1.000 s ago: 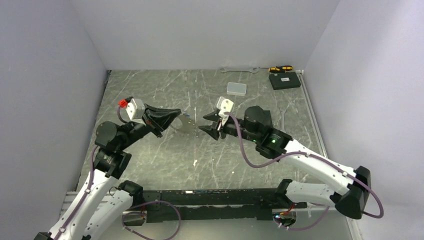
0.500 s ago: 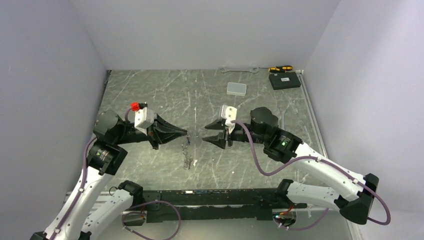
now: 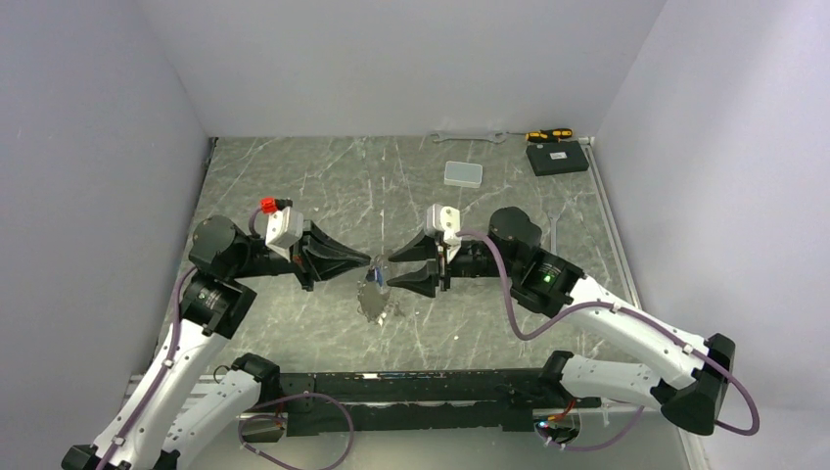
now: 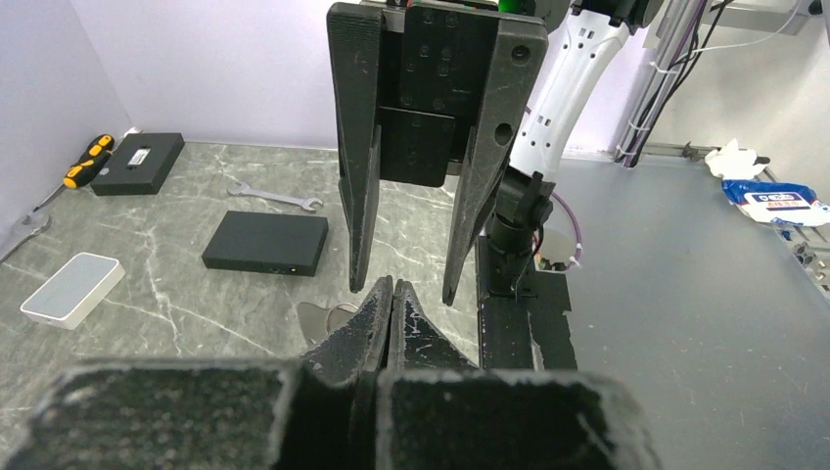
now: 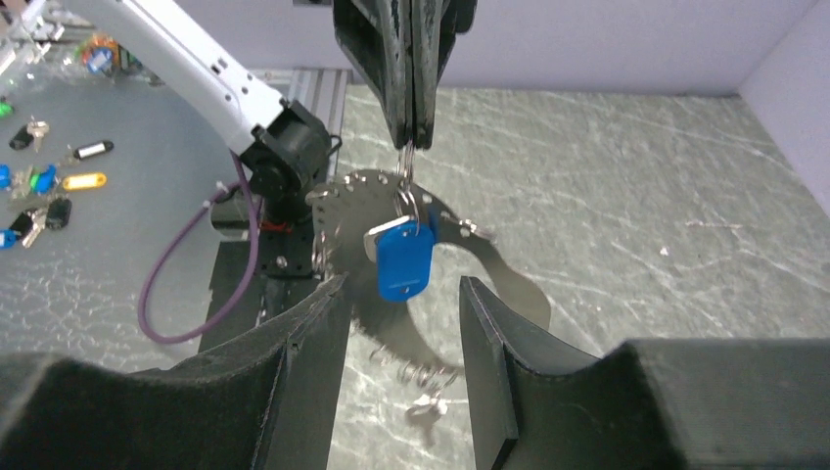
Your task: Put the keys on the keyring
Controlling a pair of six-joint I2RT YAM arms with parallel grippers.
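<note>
My left gripper (image 3: 364, 262) is shut on the top of the keyring (image 5: 489, 259), a thin silvery loop that hangs below it above the table. The loop's beaded chain (image 5: 416, 374) sags at the bottom. The blue-headed key (image 5: 403, 259) hangs at the left gripper's tips (image 5: 411, 137). My right gripper (image 5: 403, 284) is open, with a finger on each side of the blue key and not touching it. A small pale silvery piece (image 5: 426, 409), perhaps the plain key, shows under the chain. In the left wrist view the shut left gripper (image 4: 391, 284) sits between the right fingers (image 4: 357, 196).
A clear box (image 3: 462, 173), a black box (image 3: 556, 158), a wrench (image 3: 468, 137) and a screwdriver (image 3: 548, 134) lie at the back right. Another black box (image 4: 264, 243) lies under the right arm. The black base rail (image 3: 411, 387) runs along the near edge.
The two grippers have drawn together near the table's middle. The keyring now hangs lower from the left gripper, and the right gripper's open fingers have come to flank the blue key.
</note>
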